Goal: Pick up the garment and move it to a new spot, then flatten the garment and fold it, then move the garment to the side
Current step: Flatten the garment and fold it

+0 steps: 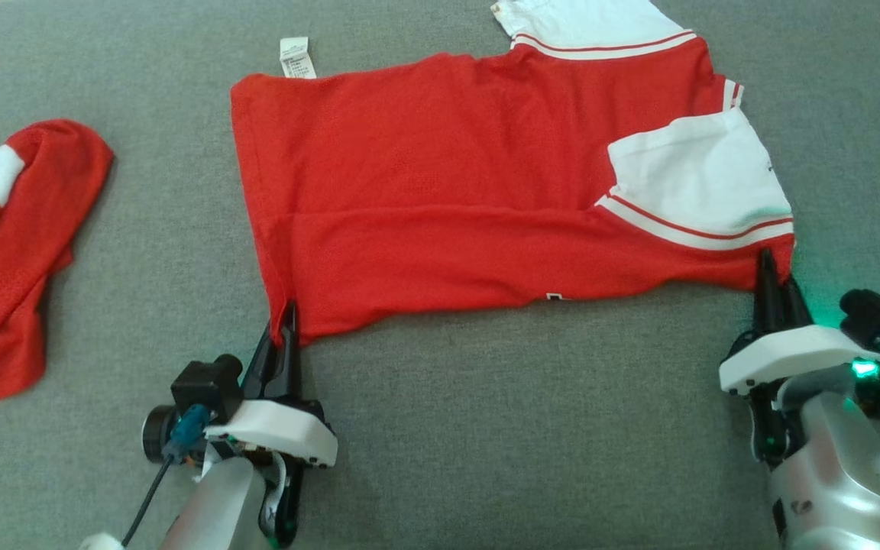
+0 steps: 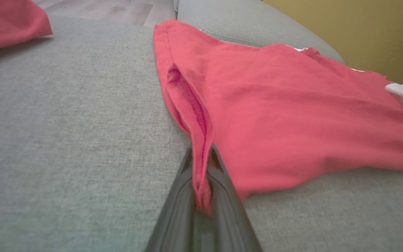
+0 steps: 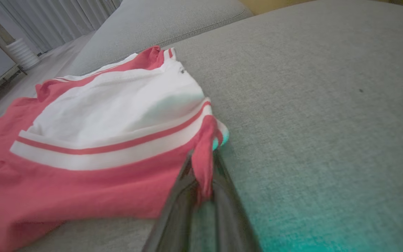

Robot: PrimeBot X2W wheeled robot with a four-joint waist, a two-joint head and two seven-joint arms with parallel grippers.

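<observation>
Two corners of the garment (image 1: pixel 440 191) are gripped, one per gripper. In the head view, the left gripper (image 1: pixel 285 325) is closed on the near hem corner, and the right gripper (image 1: pixel 776 283) is closed on the near corner beside the white sleeve (image 1: pixel 700 183). The garment is spread on the grey cushion (image 1: pixel 486 428) beyond and between the two finger pairs. A second garment (image 1: pixel 12 252) is located well apart, outboard of the left fingers (image 1: pixel 266 359).

In the left wrist view, a red fold of the garment (image 2: pixel 292 115) is pinched between the tips of the left gripper (image 2: pixel 202 157), with the cloth fanned out ahead and to their right.

In the right wrist view, a bunched red corner of the garment (image 3: pixel 100 140) is clamped in the right gripper (image 3: pixel 203 164), with the striped panel ahead and left of the fingers (image 3: pixel 173 217).

Both corners are judged to be held so that the near edge can be pulled toward the robot and straightened.
</observation>
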